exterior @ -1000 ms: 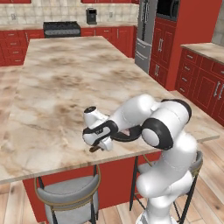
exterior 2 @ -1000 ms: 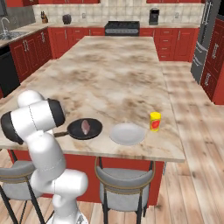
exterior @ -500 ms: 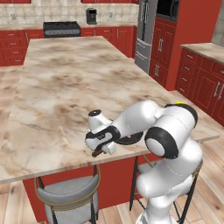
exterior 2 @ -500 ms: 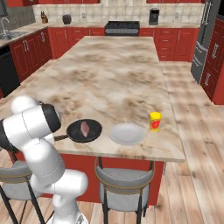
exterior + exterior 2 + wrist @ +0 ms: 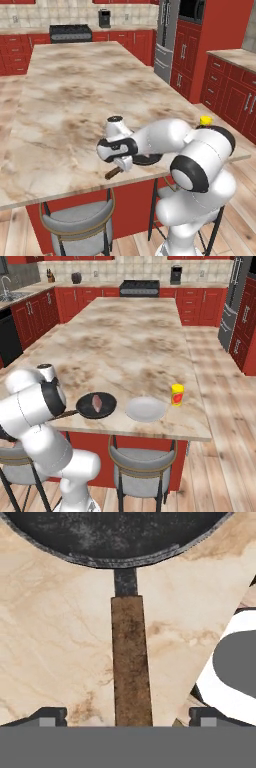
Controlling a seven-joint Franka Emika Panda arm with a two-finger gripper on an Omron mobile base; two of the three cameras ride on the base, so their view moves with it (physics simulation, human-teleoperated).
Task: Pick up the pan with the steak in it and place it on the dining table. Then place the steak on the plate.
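Gripper (image 5: pixel 128 717) spread wide astride the brown handle (image 5: pixel 131 662) without clasping it, pan (image 5: pixel 96 405) with steak (image 5: pixel 96 402) resting near the tabletop (image 5: pixel 130 346) front edge, plate (image 5: pixel 145 409) just beside, yellow bottle (image 5: pixel 177 394) beyond, stools (image 5: pixel 142 471) below.

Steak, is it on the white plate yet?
No, the steak lies inside the black pan on the dining table, beside the plate.
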